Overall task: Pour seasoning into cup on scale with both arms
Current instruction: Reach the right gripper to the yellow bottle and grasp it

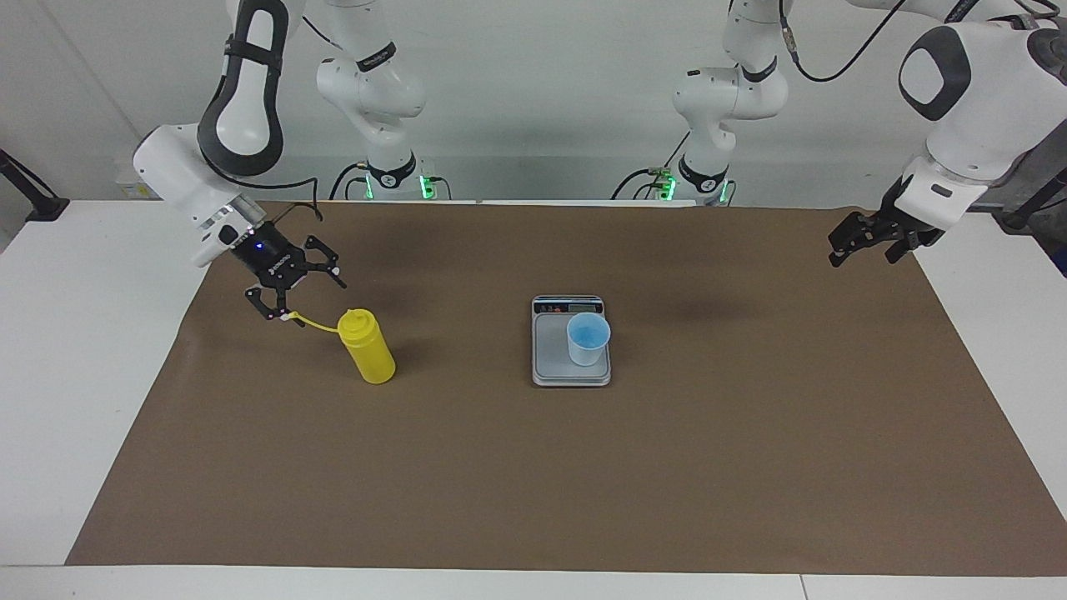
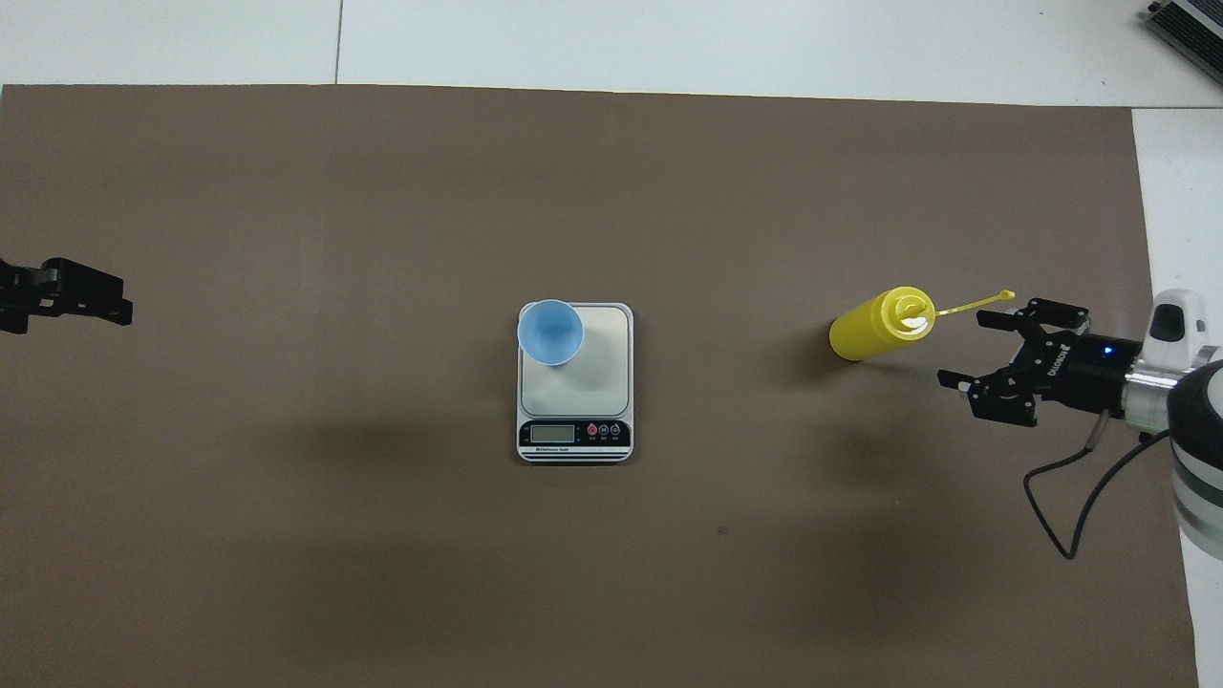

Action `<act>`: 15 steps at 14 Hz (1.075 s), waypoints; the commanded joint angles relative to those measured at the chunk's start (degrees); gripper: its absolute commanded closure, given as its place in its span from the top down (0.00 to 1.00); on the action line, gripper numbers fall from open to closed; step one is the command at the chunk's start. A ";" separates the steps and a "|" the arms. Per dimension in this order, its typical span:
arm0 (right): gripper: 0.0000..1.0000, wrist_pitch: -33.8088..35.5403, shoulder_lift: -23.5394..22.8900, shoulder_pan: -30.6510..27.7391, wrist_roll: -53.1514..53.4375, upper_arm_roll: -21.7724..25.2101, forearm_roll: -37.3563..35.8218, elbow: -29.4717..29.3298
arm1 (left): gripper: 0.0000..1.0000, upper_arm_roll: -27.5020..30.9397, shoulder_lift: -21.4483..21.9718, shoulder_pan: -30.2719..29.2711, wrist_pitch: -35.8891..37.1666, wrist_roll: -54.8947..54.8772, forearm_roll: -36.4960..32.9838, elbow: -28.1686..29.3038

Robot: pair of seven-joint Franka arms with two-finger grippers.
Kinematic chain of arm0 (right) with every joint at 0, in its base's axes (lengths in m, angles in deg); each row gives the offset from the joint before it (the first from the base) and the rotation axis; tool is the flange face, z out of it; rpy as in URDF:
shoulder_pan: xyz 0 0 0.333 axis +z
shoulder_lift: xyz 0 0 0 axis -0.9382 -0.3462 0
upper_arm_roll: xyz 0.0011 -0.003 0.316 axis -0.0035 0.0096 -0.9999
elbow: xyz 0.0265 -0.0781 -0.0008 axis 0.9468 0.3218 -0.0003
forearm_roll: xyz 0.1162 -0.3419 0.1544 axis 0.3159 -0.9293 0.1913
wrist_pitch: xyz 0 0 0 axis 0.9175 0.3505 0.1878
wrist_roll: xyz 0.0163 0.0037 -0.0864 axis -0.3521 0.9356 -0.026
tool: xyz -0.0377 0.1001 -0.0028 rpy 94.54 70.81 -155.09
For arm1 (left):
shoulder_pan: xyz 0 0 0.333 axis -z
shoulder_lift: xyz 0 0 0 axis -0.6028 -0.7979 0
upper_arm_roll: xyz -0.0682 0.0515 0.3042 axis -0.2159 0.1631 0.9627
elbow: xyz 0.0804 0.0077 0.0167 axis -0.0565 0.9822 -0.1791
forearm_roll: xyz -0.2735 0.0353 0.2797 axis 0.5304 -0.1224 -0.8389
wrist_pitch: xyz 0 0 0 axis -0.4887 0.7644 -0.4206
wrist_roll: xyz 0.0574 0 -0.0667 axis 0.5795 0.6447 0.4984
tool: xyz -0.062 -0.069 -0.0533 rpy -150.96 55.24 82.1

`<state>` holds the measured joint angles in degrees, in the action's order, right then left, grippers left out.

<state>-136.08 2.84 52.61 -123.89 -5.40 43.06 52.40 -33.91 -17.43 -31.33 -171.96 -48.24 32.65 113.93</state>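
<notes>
The yellow seasoning bottle (image 1: 368, 350) (image 2: 874, 327) stands upright on the brown mat toward the right arm's end. Its cap strap (image 1: 315, 323) (image 2: 975, 304) sticks out toward that end. My right gripper (image 1: 308, 302) (image 2: 965, 349) is open and tilted toward the bottle, beside the strap's tip and a short gap from the bottle. The light-blue cup (image 1: 588, 337) (image 2: 550, 332) stands on the scale (image 1: 550, 354) (image 2: 597, 382) at mid-table, at the plate's corner toward the left arm's end. My left gripper (image 1: 863, 254) (image 2: 67, 306) hangs open over the mat's edge at its own end.
The brown mat (image 1: 533, 483) covers most of the white table. A black cable (image 2: 1070, 497) loops from the right wrist over the mat. A black clamp (image 1: 33, 200) sits at the table's corner near the right arm.
</notes>
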 commanded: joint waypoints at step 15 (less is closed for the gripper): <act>1.00 2.43 -15.86 0.61 -31.31 -0.56 28.30 -0.62 | 1.00 0.29 1.47 -0.03 -1.33 -0.10 -0.04 2.27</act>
<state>-135.48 -10.14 53.58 -151.37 -5.50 66.90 52.44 -33.81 -17.37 -31.43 -172.12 -48.24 32.65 114.61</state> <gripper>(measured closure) 0.000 0.000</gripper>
